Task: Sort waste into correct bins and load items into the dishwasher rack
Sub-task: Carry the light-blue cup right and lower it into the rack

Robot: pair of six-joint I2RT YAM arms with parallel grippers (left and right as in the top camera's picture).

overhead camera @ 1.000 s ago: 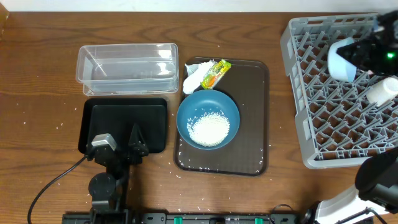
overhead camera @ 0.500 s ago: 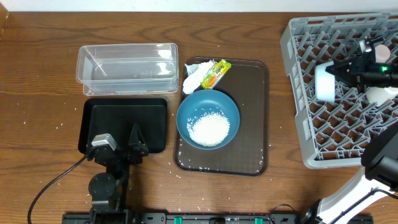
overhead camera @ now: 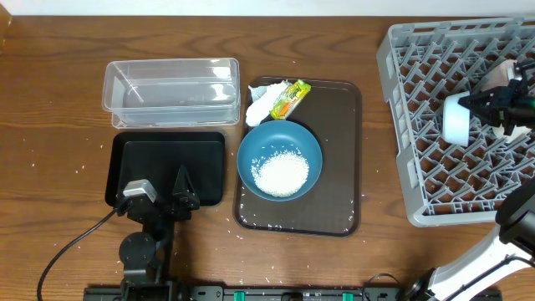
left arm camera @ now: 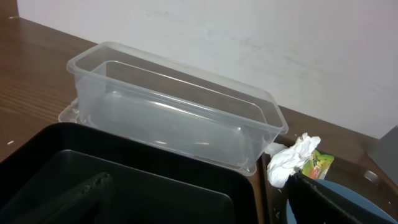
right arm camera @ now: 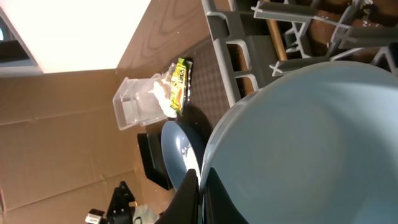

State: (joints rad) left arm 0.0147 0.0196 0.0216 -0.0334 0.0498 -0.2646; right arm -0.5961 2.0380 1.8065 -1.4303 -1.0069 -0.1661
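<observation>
1. Over the right-hand middle of the rack [overhead camera: 418, 58]: the right gripper [overhead camera: 472, 109] is clamped on the rim of the light-blue bowl [overhead camera: 454, 119]. Two dark fingers show at the rim in the wrist view.
2. The bowl is tipped on edge above the pegs; contact with them cannot be judged. It is smooth and pale blue, near white from overhead. In the wrist view it fills the lower right of the frame and is cut off at right and bottom.
3. A white object [overhead camera: 512, 131] sits just right of the gripper, mostly hidden by the arm and unidentified.
4. Left of the rack, the brown tray [overhead camera: 338, 167] carries the dark-blue bowl [overhead camera: 255, 142] with a heap of rice [overhead camera: 280, 174]. The tissue [overhead camera: 261, 104] and wrapper [overhead camera: 289, 99] touch at its far-left corner.
5. Further left are the clear tub [overhead camera: 167, 63] and, nearer, the black bin [overhead camera: 167, 159].
6. The left gripper [overhead camera: 180, 196] is over the bin's near edge; its opening cannot be told.
</observation>
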